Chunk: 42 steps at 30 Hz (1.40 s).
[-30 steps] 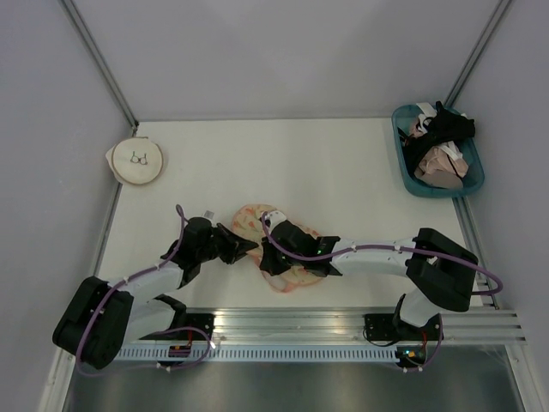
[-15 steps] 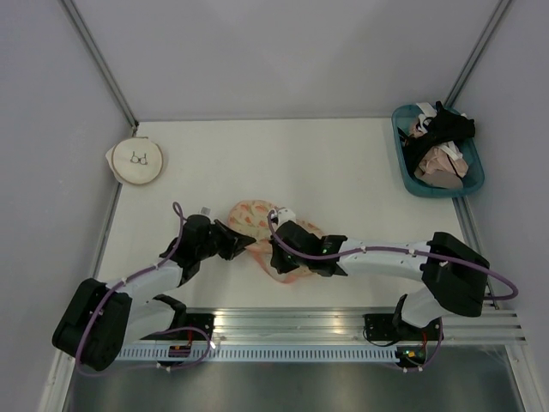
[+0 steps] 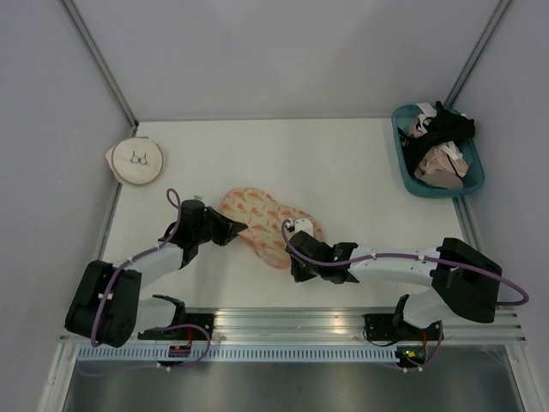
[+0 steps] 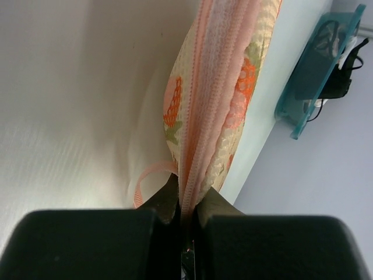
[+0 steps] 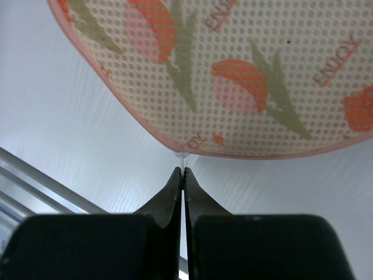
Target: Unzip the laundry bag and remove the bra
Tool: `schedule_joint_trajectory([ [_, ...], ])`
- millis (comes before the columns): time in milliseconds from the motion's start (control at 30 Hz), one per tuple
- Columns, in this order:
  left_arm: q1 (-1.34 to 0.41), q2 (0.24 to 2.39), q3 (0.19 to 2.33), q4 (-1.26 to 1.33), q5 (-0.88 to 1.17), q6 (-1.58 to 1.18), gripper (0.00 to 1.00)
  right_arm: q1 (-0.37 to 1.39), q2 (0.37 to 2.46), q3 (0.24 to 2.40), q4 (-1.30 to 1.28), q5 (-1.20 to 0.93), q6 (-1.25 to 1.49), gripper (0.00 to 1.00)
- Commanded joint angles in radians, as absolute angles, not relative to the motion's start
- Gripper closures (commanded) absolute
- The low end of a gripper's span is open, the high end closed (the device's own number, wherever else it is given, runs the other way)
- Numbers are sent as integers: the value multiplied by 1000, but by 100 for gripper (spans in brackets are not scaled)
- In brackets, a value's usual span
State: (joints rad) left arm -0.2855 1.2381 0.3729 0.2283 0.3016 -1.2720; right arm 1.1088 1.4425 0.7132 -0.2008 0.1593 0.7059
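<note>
Left gripper [image 4: 185, 201] clamps the laundry bag [image 4: 224, 81] at its zipper [image 4: 201, 116]; right gripper [image 5: 183, 173], pinched together, bag edge just ahead, should pull steadily away

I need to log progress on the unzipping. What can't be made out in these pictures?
- The bra: in no view; the fabric of the laundry bag covers its contents.
- Zipper opening: the left wrist view shows the rim edge-on, its near end inside the left gripper.
- Whether the right gripper pinches the zipper pull: the white speck at its tips is too small.
</note>
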Motion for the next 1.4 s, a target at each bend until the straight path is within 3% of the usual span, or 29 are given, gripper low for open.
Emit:
schedule_joint_trajectory([
  [0, -249, 1301, 471, 259, 351, -1149, 98, 1115, 1434, 715, -323, 251, 730, 100],
  [267, -233, 1690, 808, 69, 771, -776, 98, 1080, 1600, 865, -632, 610, 808, 100],
  [533, -251, 1792, 945, -115, 759, -575, 98, 1003, 1637, 930, -699, 732, 834, 100],
  [633, -256, 1816, 957, -140, 736, -560, 66, 1002, 1632, 945, -701, 735, 818, 100],
  [667, -255, 1812, 953, -138, 729, -561, 48, 1000, 1626, 946, -698, 727, 813, 99],
  [700, -256, 1803, 948, -138, 701, -566, 43, 1000, 1623, 943, -693, 723, 808, 100],
  [767, -255, 1754, 931, -137, 671, -572, 35, 1002, 1612, 940, -675, 701, 793, 100],
  [900, -256, 1616, 865, -153, 527, -627, 29, 1002, 1598, 919, -637, 655, 772, 100],
  [1167, -259, 1200, 589, -150, 410, -785, 28, 1049, 1577, 897, -526, 523, 663, 100],
  [1367, -345, 907, 361, -127, 452, -939, 24, 1172, 1597, 930, -338, 250, 574, 100],
])
